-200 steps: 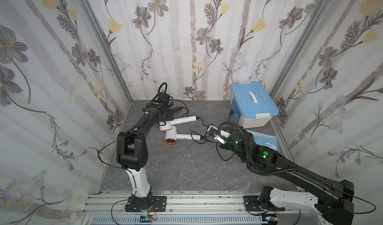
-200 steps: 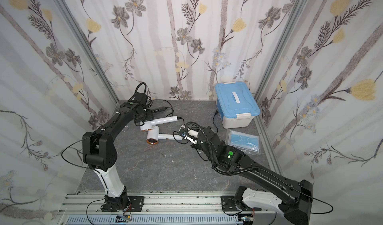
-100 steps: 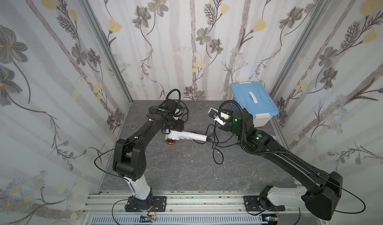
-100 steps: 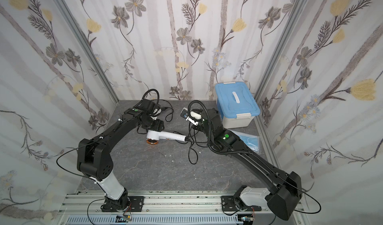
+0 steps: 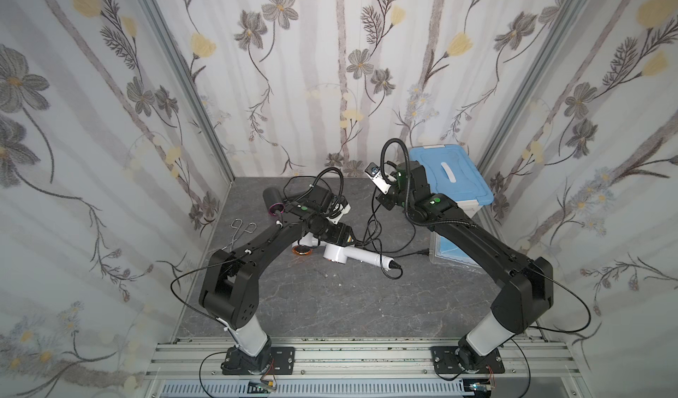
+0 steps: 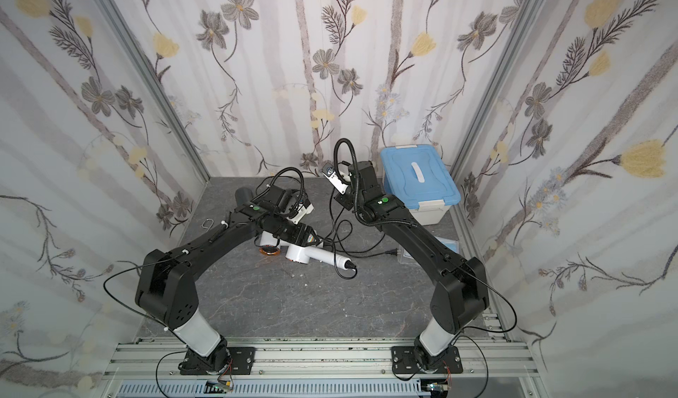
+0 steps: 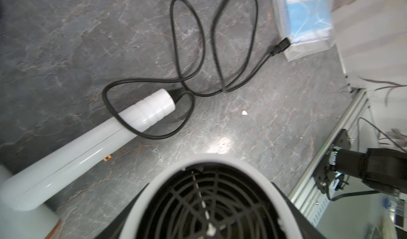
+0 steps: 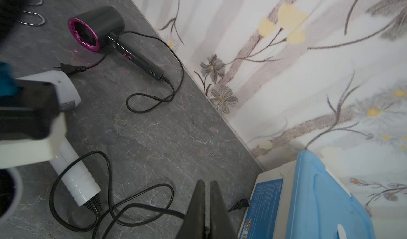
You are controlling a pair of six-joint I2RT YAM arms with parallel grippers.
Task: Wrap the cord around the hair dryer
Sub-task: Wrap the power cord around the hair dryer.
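Dryers x3: two white dryers (image 5: 352, 258) in middle, black dryer (image 5: 272, 198) at back | cord (image 7: 154, 137): one loop round white handle, rest loose | left gripper (image 5: 335, 244) clamped on white head | right gripper (image 8: 207, 187) pinching cord | 1 box (image 5: 451, 183), 1 mask pack (image 5: 445, 256)

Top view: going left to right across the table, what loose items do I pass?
Metal forceps → black hair dryer → two white hair dryers → cord plug → mask pack.
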